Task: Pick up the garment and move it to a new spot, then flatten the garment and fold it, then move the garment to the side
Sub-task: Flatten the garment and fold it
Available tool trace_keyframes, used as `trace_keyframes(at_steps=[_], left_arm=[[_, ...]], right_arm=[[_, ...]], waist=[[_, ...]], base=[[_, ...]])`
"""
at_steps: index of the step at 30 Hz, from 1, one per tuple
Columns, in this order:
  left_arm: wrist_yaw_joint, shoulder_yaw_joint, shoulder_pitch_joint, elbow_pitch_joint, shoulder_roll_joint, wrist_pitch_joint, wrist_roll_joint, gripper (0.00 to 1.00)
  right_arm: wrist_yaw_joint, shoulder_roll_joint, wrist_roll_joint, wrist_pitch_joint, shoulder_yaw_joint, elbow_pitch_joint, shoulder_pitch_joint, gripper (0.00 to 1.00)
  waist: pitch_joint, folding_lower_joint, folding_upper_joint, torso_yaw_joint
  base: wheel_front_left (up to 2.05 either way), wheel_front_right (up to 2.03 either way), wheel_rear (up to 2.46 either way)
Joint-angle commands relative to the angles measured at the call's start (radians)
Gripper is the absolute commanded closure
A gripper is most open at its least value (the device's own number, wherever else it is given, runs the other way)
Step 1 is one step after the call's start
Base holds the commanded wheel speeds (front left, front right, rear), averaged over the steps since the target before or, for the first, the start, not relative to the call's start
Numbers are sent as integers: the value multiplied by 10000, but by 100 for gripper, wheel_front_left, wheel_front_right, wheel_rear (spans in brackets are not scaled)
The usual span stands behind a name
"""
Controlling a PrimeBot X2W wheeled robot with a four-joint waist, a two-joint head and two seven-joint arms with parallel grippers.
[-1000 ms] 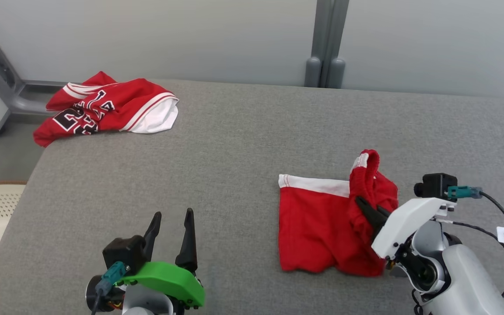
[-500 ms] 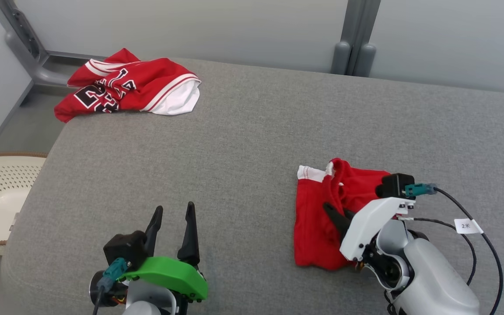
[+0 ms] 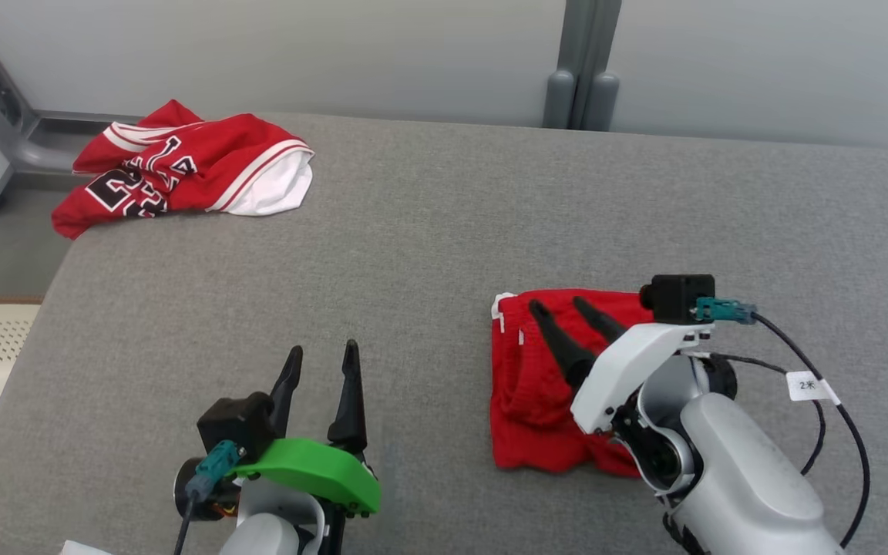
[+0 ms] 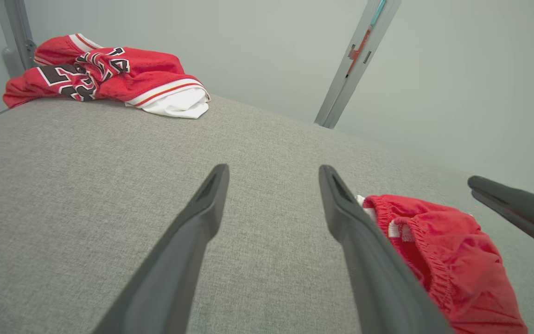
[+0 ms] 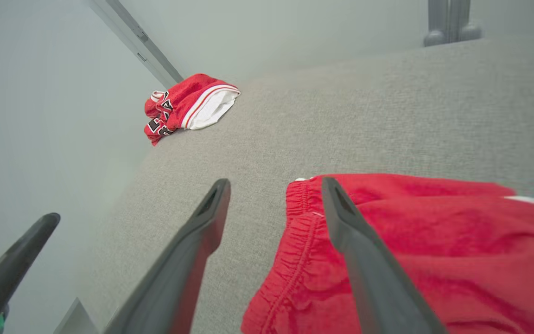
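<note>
2 hands stand open and empty, right hand (image 3: 560,305) over the folded red shorts (image 3: 529,416), left hand (image 3: 323,348) beside them, well apart from the red jersey (image 3: 182,173) on the grey bench (image 3: 428,254); the soft, light, floppy cloth looks best pinched through its layers at the elastic waistband (image 5: 300,222).

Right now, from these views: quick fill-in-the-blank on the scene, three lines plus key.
The right gripper, by the red shorts, has its jaws ____.
The jersey lies at the far ____ corner of the grey surface.
The left gripper holds ____.
Missing: open; left; nothing.
</note>
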Motion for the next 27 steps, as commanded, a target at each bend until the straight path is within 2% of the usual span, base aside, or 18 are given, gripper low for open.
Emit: trace_keyframes(at_steps=[1,6,14,20,27], left_arm=[[-51,-6,-254,30,14,-73,53,0],[29,74,-551,20,60,-131,111,0],[132,278,-318,37,197,-258,77,0],[235,471,255,139,353,-369,16,0],[393,617,863,79,593,-439,200,0]], right_arm=[[-1,-160,-469,-373,-173,-80,-22,0],[-1,-456,-2435,-1757,-1013,-403,395,0],[-1,-183,-3778,-2512,-2443,-1489,1739,0],[-1,-38,-4320,-3112,-2853,-2273,2828,0],[-1,-21,-3405,-3684,-2649,-2377,3709,0]], waist=[[-177,0,0,-261],[-455,0,0,-695],[-682,0,0,-1272],[-856,0,0,-1561],[-1022,0,0,-1621]], base=[[0,0,0],[0,0,0],[0,0,0],[0,0,0],[0,0,0]])
